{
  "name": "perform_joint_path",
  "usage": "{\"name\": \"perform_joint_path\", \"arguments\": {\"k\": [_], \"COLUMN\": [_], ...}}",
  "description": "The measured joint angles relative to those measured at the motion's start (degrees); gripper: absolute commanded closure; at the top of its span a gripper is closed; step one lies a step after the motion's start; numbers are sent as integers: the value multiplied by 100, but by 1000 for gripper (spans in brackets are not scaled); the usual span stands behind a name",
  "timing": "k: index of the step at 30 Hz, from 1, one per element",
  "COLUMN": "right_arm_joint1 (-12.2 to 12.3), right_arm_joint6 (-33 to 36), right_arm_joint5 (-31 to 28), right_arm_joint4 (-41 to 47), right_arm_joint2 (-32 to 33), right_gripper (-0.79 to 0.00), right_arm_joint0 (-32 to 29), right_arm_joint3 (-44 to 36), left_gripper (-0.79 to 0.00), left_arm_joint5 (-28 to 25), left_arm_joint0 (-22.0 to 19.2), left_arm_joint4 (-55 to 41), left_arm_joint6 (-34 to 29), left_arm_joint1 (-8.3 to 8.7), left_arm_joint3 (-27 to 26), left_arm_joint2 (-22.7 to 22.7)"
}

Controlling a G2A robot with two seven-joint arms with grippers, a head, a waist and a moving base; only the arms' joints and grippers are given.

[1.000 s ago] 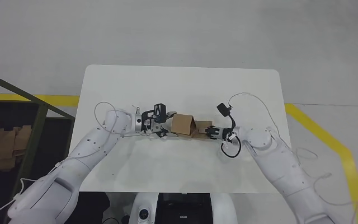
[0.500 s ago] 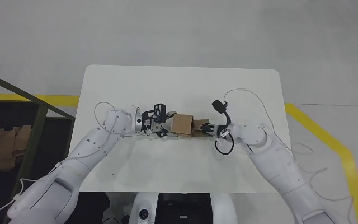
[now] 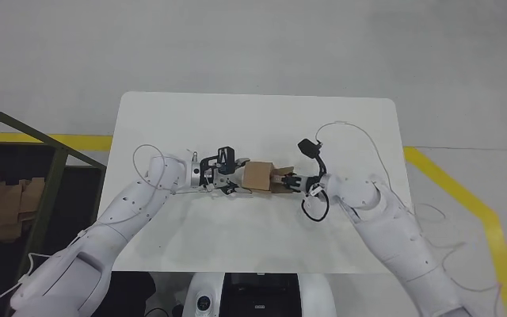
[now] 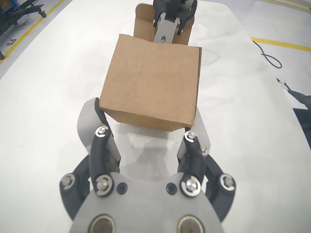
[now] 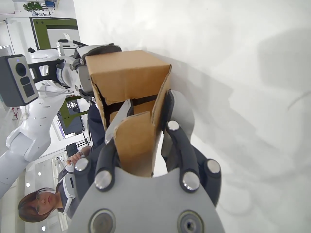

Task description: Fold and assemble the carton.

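I have the carton (image 3: 257, 176) lying on its side near the middle of the worktop (image 3: 198, 119). Its long axis runs across the worktop, from one arm to the other. It is a plain brown box, already squared into a tube.

The left gripper (image 3: 236, 177) sits at the carton's left end. In the left wrist view its jaws (image 4: 145, 120) straddle that end and are clamped on the carton (image 4: 150, 86), one finger pressed against each lower corner.

The carton's open end points the other way, toward the right gripper (image 3: 287, 183), and its flaps (image 4: 143, 22) stand out past the body. In the right wrist view the right gripper (image 5: 148, 105) has its jaws partly open around one of those flaps (image 5: 136, 141). One finger (image 5: 121, 115) reaches into the mouth of the carton (image 5: 126, 73) and the other lies outside the side wall. Behind that finger the inside is dark, and I cannot make out anything else in it.

A thin cable (image 3: 348, 131) loops over the worktop beyond the carton's open end, well apart from it.
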Motion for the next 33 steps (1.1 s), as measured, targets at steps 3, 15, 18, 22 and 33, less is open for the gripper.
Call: {"name": "perform_joint_path", "arguments": {"k": [3, 15, 18, 22, 33], "right_arm_joint1": [41, 179, 214, 243, 248], "right_arm_joint6": [-5, 5, 70, 129, 255], "right_arm_joint5": [-15, -280, -426, -551, -1021], "right_arm_joint4": [20, 229, 360, 488, 1019], "right_arm_joint2": [148, 682, 829, 943, 971], "right_gripper": [-302, -311, -305, -296, -265], "right_arm_joint0": [-136, -654, -799, -913, -967], "right_arm_joint3": [-124, -588, -700, -779, -727], "left_gripper": [-573, -545, -545, -545, -529], "left_arm_joint5": [-9, -31, -34, -27, -33], "left_arm_joint0": [-3, -28, -34, -39, -45], "left_arm_joint4": [1, -19, -27, -27, -46], "left_arm_joint6": [-15, -50, -61, -85, -162], "left_arm_joint1": [-4, -14, -16, -19, -25], "left_arm_joint3": [8, 19, 16, 10, -6], "left_arm_joint2": [9, 19, 19, 22, 22]}}
